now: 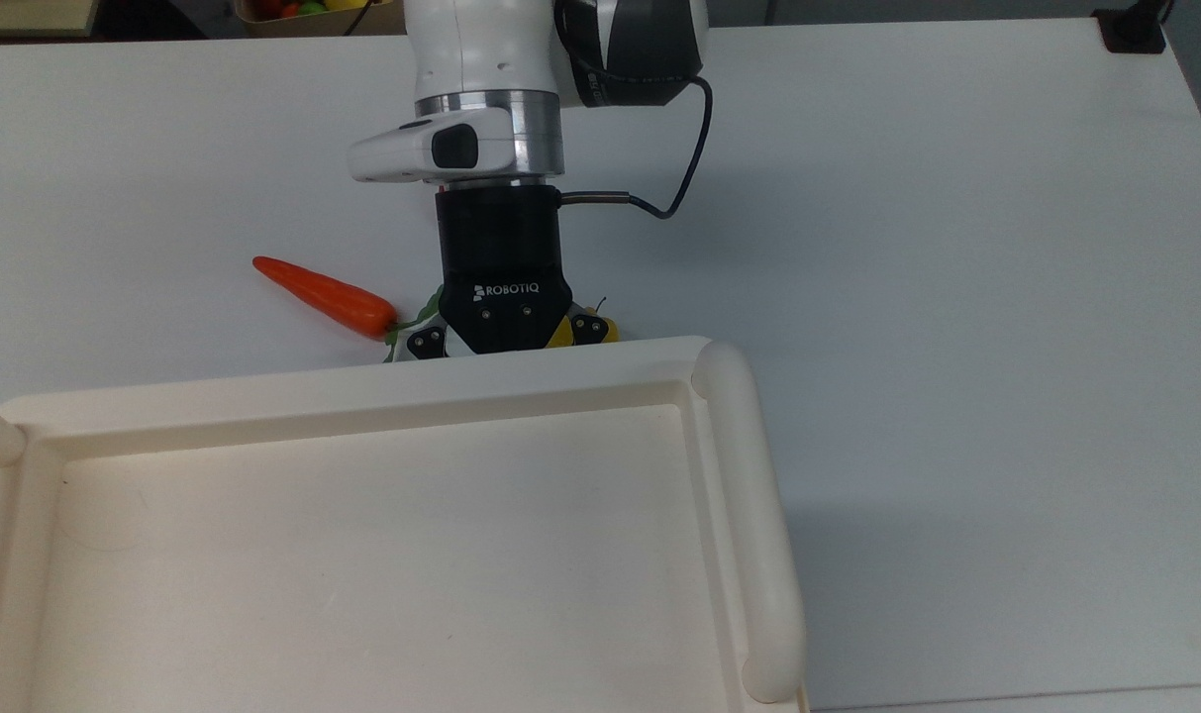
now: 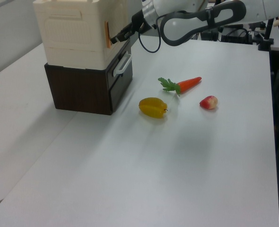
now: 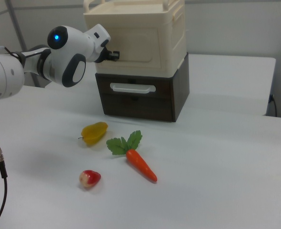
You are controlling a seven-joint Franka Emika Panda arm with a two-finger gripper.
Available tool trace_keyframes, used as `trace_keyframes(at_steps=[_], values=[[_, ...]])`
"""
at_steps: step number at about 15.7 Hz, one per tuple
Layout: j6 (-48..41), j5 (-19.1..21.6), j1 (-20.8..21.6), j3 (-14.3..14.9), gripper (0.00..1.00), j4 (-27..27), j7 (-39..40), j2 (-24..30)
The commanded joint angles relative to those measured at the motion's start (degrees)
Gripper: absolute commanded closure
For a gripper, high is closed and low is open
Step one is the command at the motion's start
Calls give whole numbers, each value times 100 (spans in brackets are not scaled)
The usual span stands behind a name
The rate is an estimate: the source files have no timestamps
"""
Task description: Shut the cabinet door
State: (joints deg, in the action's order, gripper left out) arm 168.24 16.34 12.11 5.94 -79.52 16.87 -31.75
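The cream cabinet door (image 3: 133,45) lies practically flush with the cabinet's front in the right view. In the left view the cabinet door (image 2: 106,34) shows as a thin edge with an orange strip, almost against the body. My gripper (image 3: 115,55) is shut and its tip presses on the door's outer face near the right view's left side. From the left view the gripper (image 2: 114,39) touches that edge. In the top view the gripper (image 1: 506,342) dips behind the rim of the cabinet's recessed top (image 1: 749,515), which hides the fingertips.
A dark brown drawer unit with a cream handle (image 3: 132,88) sits under the cream cabinet. On the white table in front lie a carrot (image 3: 140,164), a yellow fruit (image 3: 94,132) and a small red fruit (image 3: 90,178). Open table surface spreads beyond them.
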Motion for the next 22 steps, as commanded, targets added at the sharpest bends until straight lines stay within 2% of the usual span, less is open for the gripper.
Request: trace_keyframes(at_steps=[1,4,6,8,10,13,14,17,19,20,21,22], values=[[157,-16,-15,-75,100,-1,-105,28],[-36,1,-103,-75,100,-474,-105,405],[-534,19,-199,-75,100,-704,-122,704],[-1709,1,-314,-75,98,-740,-210,1012],[-2931,-121,-410,-14,90,-758,-569,1363],[-4681,-726,-516,-5,90,-819,-1324,1855],[-5165,-815,-551,-5,90,-828,-1483,1996],[-6370,-939,-578,4,91,-994,-1765,2365],[-6645,-1044,-578,4,91,-1231,-2011,2620],[-6689,-1106,-595,4,83,-1407,-2073,2804],[-6733,-1158,-665,4,55,-1591,-2039,2989],[-6777,-1298,-692,13,1,-1767,-2038,3121]])
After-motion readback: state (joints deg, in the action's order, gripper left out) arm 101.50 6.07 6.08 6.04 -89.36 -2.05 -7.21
